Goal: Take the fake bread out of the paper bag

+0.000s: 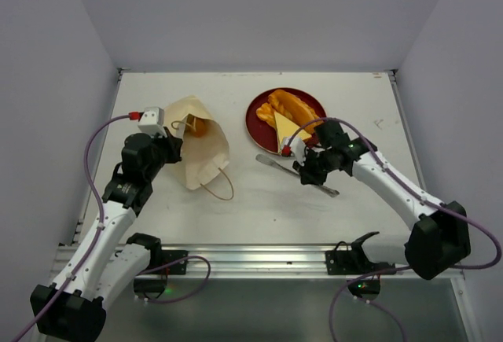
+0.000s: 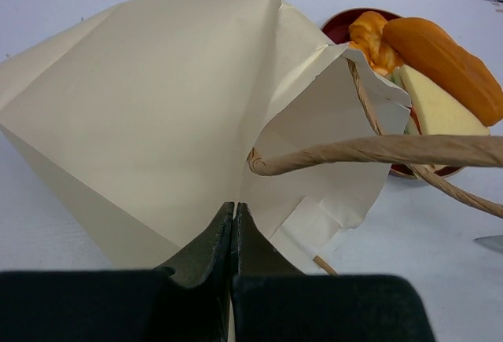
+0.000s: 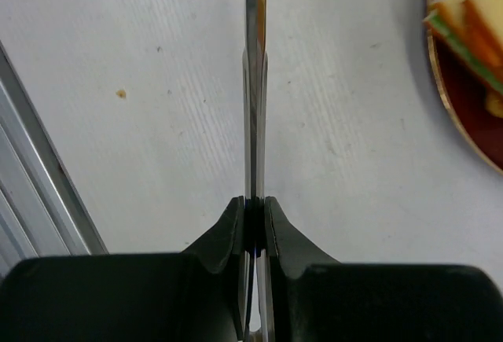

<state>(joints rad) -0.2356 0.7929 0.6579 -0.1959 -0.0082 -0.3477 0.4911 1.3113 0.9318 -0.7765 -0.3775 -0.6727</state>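
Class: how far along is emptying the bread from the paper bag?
Done: an orange roll, an orange bun and a sandwich slice lie on the red plate. In hand: the left gripper pinches the paper bag; the right gripper is shut on a metal utensil. Left: one orange piece shows in the bag's mouth.

Cream paper bag (image 1: 200, 149) with tan-brown cord handles (image 2: 377, 151). Dark red plate (image 1: 255, 126). Orange roll (image 1: 297, 106). Pale yellow sandwich slice (image 1: 288, 128), its edge striped green and orange. Silver tongs (image 1: 271, 163). White bench (image 1: 259, 216).

You have a matte white tabletop (image 1: 259, 208) boxed in by plain pale grey walls (image 1: 259, 12), with an aluminium rail (image 1: 259, 254) along its near edge.
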